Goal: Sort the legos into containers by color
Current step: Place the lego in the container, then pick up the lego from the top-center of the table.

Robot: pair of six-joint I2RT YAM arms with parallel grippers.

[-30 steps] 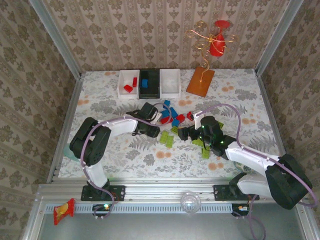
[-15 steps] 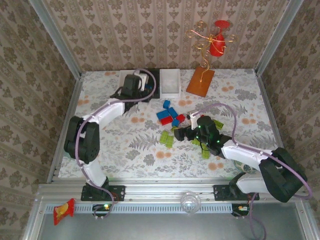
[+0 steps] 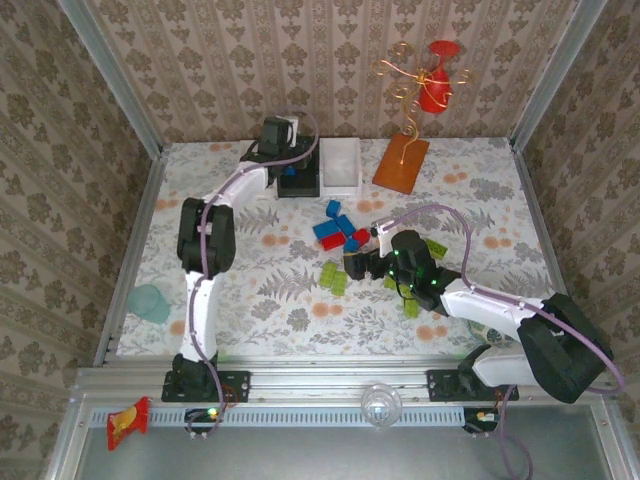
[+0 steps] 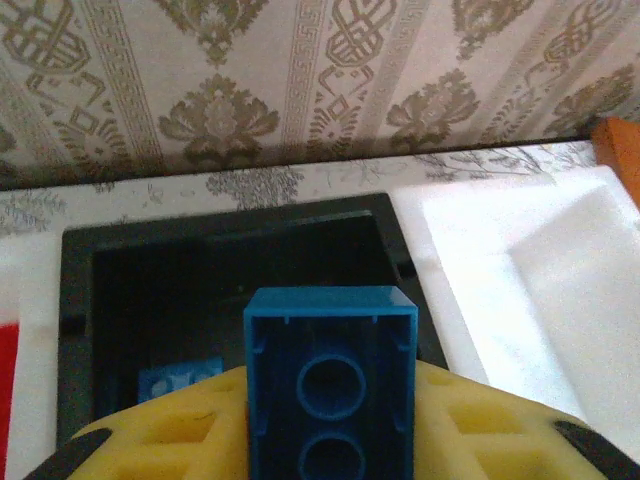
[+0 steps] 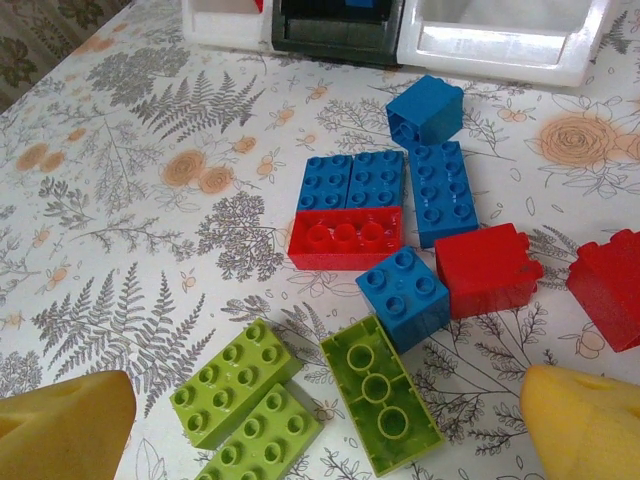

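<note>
My left gripper [image 4: 330, 440] is shut on a blue lego [image 4: 330, 375], hollow underside facing the camera, and holds it above the black bin [image 4: 120, 290]. Another blue lego [image 4: 178, 382] lies inside that bin. From above, the left gripper [image 3: 292, 158] is stretched to the back row of containers: a white bin [image 3: 247, 170] with red legos, the black bin [image 3: 300, 183], and a second white bin [image 3: 340, 165]. My right gripper [image 5: 330, 430] is open and low over an upturned lime lego [image 5: 380, 405], with two more lime legos [image 5: 240, 395] beside it.
Blue and red legos [image 5: 345, 215] lie loose in a cluster mid-table, with more lime legos [image 3: 410, 300] beside my right arm. An orange board [image 3: 400, 163] with a wire stand stands back right. A teal cup [image 3: 150, 302] sits at the left edge.
My left arm has swung from the brick cluster to the back, carrying the blue lego over the black bin. My right gripper has stayed over the lime legos.
</note>
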